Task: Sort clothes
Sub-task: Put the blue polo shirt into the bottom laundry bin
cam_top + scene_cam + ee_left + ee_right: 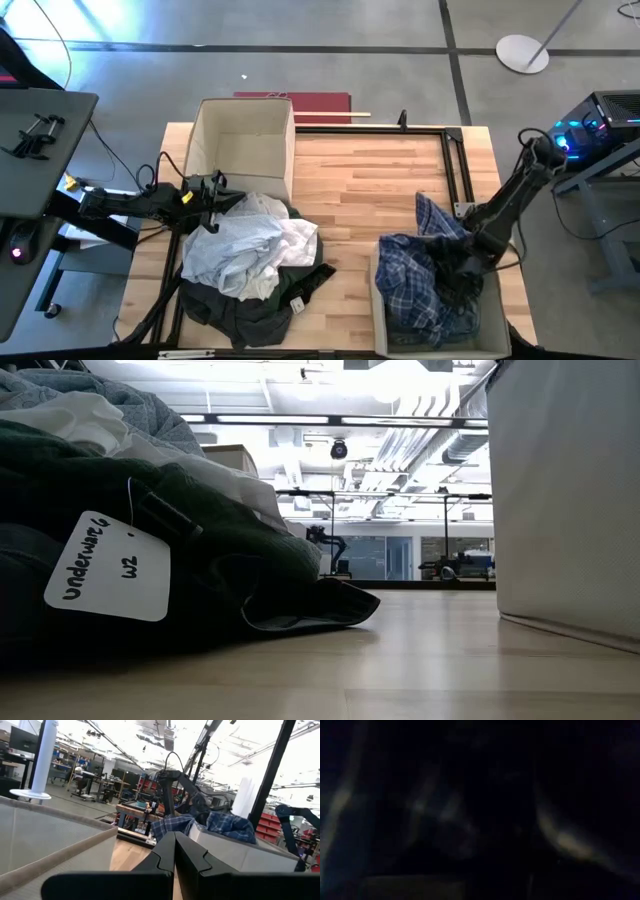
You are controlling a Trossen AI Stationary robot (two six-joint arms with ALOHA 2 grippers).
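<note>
A heap of clothes lies on the table's near left: pale blue-white pieces [240, 250], a white piece [298, 243] and dark green and dark grey ones [250, 308] underneath. A paper tag [110, 565] hangs on the dark green one. A blue-white plaid shirt [415, 265] lies in the near right beige bin [378, 310], its upper part draped over the far rim; it also shows in the left wrist view [220, 825]. My left gripper [214, 188] is shut and empty above the heap's far left edge. My right gripper [458, 272] is sunk in the bin among the plaid shirt and a dark garment [468, 290].
A second beige bin [245, 135] stands at the table's far left, just beyond my left gripper. A black metal frame [455, 160] runs along the far and right part of the table. Bare wood [355, 190] lies between the heap and the right bin.
</note>
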